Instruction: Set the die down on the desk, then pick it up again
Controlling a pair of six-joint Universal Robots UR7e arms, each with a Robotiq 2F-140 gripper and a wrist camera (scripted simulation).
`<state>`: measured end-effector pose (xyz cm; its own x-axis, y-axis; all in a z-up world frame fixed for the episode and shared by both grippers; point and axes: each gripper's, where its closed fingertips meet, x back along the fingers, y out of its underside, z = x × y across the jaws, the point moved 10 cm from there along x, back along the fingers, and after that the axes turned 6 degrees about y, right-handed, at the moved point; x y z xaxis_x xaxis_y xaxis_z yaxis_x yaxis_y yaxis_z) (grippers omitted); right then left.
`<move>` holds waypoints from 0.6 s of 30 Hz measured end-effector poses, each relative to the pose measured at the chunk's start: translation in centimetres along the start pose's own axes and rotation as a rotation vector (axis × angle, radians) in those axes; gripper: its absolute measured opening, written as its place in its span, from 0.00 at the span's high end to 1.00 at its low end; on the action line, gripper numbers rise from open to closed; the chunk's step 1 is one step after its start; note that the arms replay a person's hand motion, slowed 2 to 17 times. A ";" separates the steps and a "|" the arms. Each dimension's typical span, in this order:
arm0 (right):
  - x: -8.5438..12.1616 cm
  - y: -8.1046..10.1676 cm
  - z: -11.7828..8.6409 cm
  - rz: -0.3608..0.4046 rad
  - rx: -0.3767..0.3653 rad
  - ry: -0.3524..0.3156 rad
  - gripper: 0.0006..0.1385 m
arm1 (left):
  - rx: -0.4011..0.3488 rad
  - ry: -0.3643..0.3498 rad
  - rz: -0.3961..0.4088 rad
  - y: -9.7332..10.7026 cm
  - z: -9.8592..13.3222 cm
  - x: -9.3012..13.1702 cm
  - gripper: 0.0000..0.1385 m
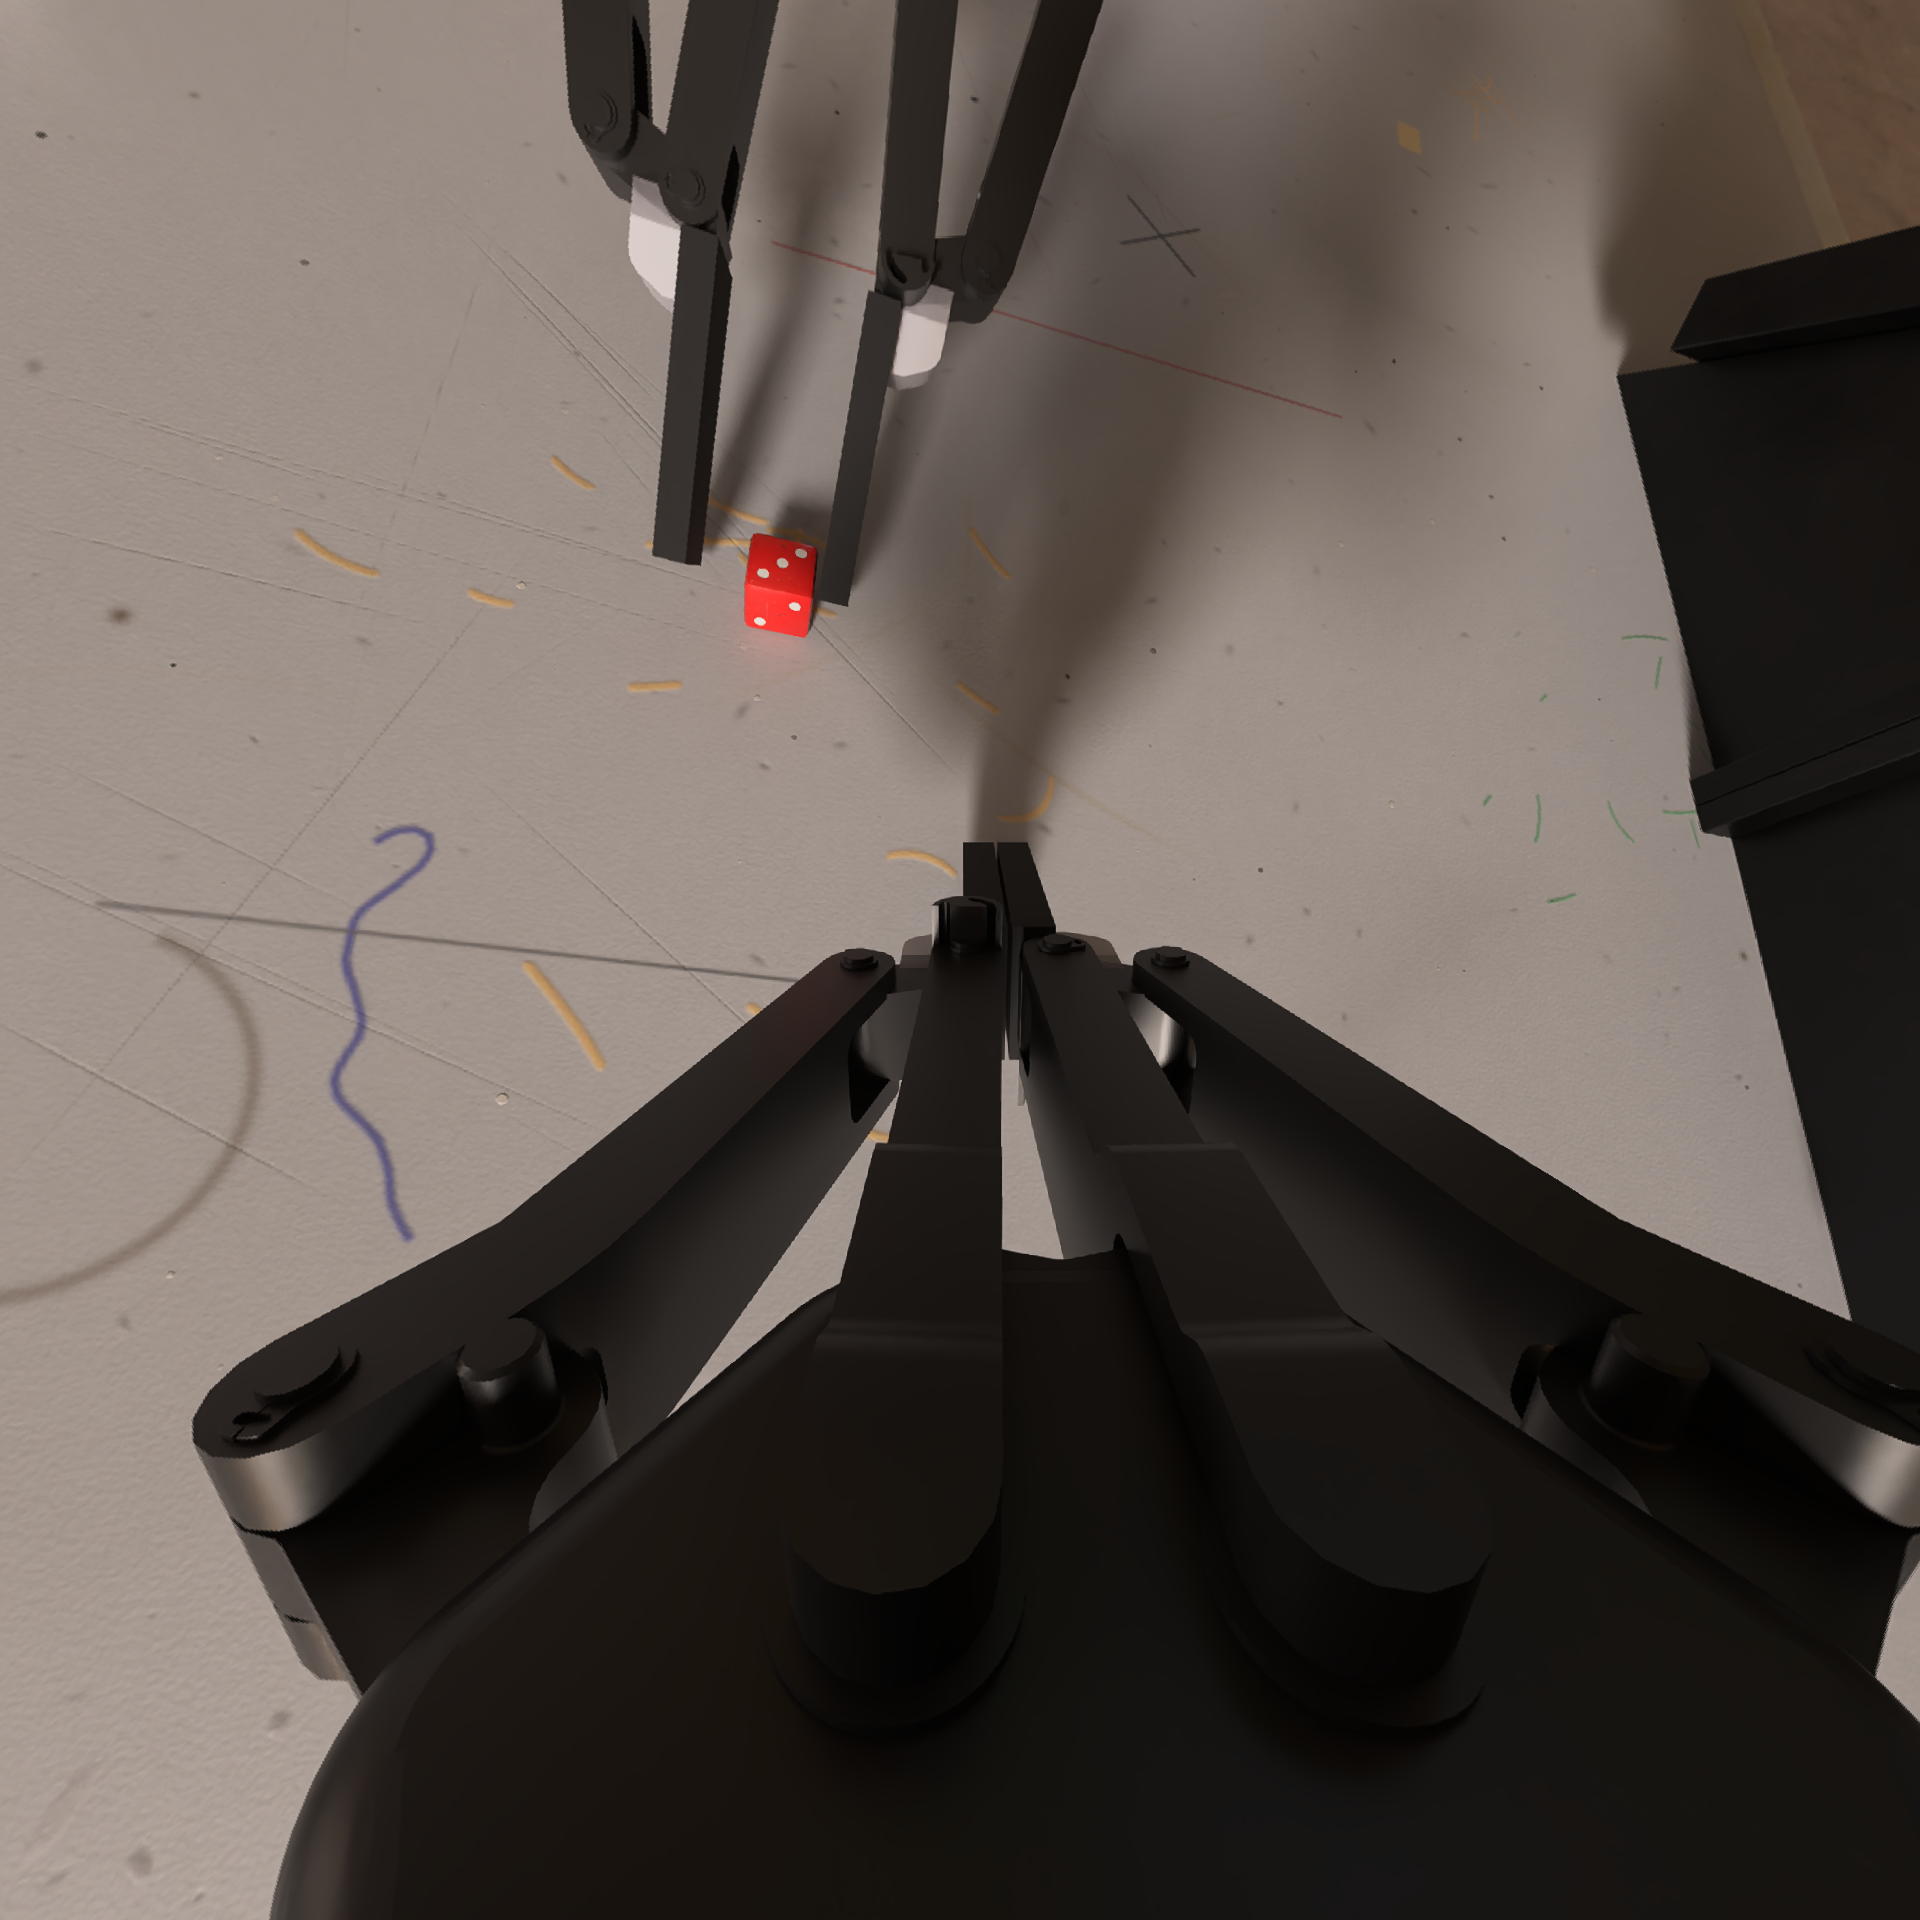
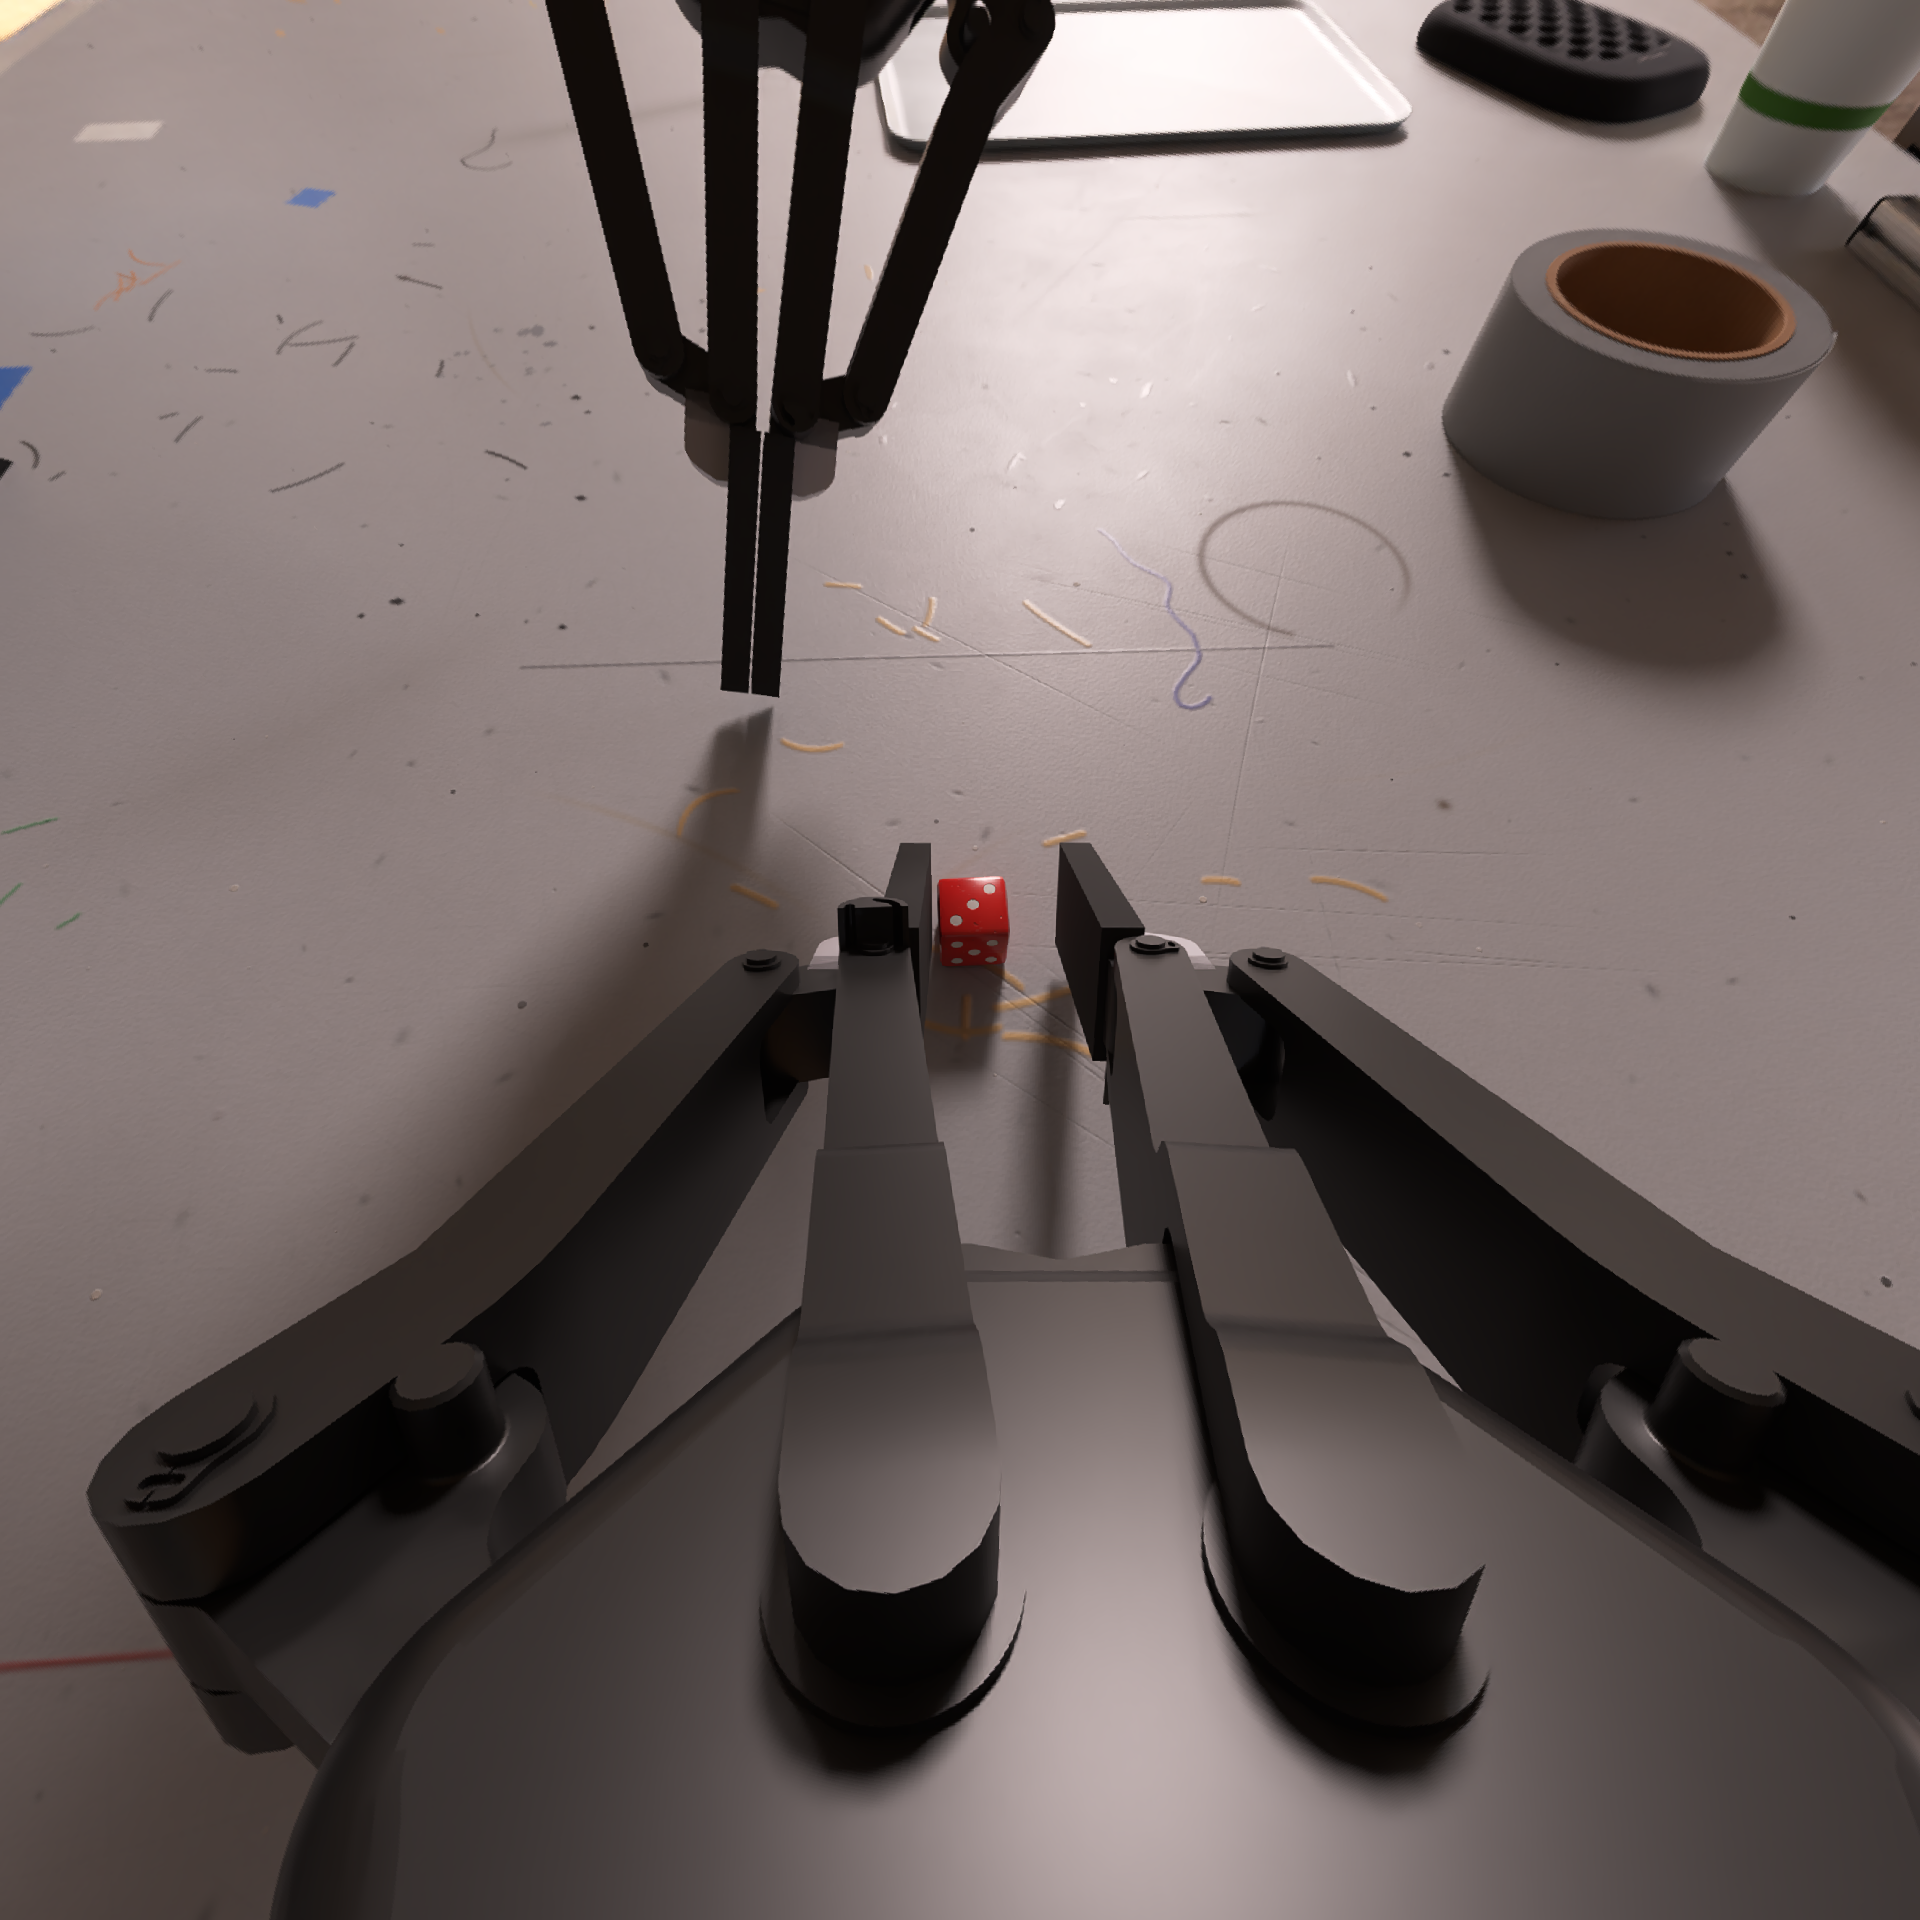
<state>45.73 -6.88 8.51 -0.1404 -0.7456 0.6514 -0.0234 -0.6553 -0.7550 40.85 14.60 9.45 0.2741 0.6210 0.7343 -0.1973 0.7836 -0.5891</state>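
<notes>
A small red die with white pips [image 2: 972,921] rests on the grey desk [image 2: 416,935] between the fingers of my right gripper [image 2: 992,883]. The right gripper is open, with its left finger beside or touching the die and its right finger apart from it. In the left wrist view the die [image 1: 779,584] sits on the desk with the right gripper [image 1: 764,577] reaching down around it. My left gripper [image 1: 995,854] is shut and empty, hovering above the desk a short way from the die; it also shows in the right wrist view [image 2: 750,681].
A grey tape roll [image 2: 1631,364] stands at the right, with a white cylinder with a green band [image 2: 1808,104], a black perforated pad [image 2: 1558,47] and a flat white tray [image 2: 1143,94] farther back. A black box [image 1: 1808,623] stands at the right in the left wrist view.
</notes>
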 end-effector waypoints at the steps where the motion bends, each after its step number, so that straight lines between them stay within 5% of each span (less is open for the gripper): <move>1: -0.1 0.0 0.0 -0.009 0.001 -0.001 0.77 | 0.000 0.000 0.000 0.0 0.0 0.0 0.99; 18: -0.4 -0.3 -0.3 -0.012 0.039 -0.004 0.88 | 0.005 0.002 0.001 0.0 0.0 0.0 0.99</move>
<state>45.53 -6.40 8.44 -0.1359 -0.7385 0.6605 0.0131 -0.6679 -0.7441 40.88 14.61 9.44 0.2757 0.6215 0.7333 -0.2020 0.7833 -0.5879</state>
